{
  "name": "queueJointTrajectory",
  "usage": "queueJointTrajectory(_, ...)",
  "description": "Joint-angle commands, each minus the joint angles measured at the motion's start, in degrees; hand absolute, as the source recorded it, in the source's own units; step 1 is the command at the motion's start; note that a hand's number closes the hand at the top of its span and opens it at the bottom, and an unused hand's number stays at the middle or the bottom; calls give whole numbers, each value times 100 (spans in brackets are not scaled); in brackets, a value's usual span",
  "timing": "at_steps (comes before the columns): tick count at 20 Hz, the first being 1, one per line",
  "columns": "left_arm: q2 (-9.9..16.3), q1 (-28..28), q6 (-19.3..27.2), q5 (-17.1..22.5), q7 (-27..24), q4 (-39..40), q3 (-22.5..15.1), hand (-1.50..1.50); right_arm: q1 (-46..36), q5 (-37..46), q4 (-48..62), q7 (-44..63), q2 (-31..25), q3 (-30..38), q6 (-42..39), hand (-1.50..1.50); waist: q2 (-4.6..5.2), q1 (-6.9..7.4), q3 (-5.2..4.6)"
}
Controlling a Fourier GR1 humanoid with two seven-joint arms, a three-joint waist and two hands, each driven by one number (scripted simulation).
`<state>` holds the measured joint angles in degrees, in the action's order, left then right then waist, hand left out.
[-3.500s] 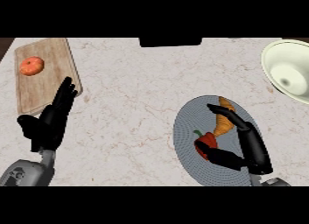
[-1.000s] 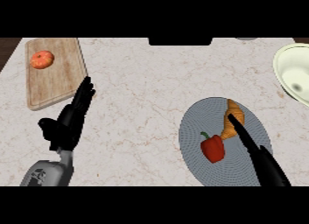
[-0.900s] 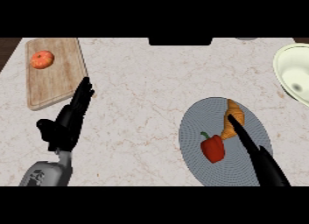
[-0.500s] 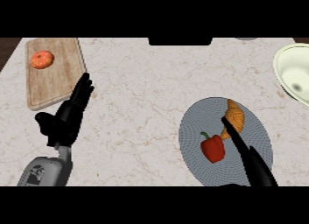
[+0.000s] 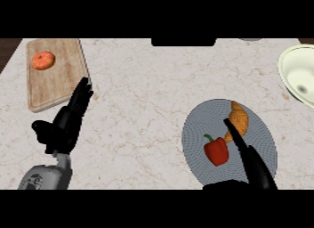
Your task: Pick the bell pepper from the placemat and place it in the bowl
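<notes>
A red bell pepper (image 5: 216,150) with a green stem lies on a round grey-blue placemat (image 5: 201,129) at the lower right of the counter. A golden croissant (image 5: 238,120) lies on the same mat, just above and right of the pepper. My right hand (image 5: 249,159) comes in from the lower edge with straight fingers, open, just right of the pepper and holding nothing. The pale green bowl (image 5: 303,80) sits at the right edge. My left hand (image 5: 66,122) rests open at the left, fingers pointing up.
A wooden cutting board (image 5: 56,80) at the upper left carries an orange-red tomato (image 5: 43,60). A dark object (image 5: 183,42) sits at the counter's far edge. Bare marble counter (image 5: 146,102) lies between the board and the placemat.
My right hand, curled near the pepper 3.5 s ago, has straightened and drawn back toward the lower edge. The pepper still lies on the mat. The left hand barely moved.
</notes>
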<state>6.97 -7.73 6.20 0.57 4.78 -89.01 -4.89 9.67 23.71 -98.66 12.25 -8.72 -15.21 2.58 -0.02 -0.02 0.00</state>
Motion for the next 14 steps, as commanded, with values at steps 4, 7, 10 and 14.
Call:
queueJointTrajectory(4,52,38,-178,-1,-30,37,128,0,-441,735,1248,-236,46,63,324,-150,4,17,0)
queueJointTrajectory(7,-40,-175,-254,8,60,98,267,0,-538,747,1229,-198,212,41,189,-150,2,-2,0)
queueJointTrajectory(10,-227,300,-98,-252,97,-429,-56,0,-488,653,976,-55,294,-12,8,-150,-3,4,0)
queueJointTrajectory(14,-111,80,-218,-82,-224,94,189,0,-680,1126,1481,-877,-181,-385,-170,150,3,11,-1)
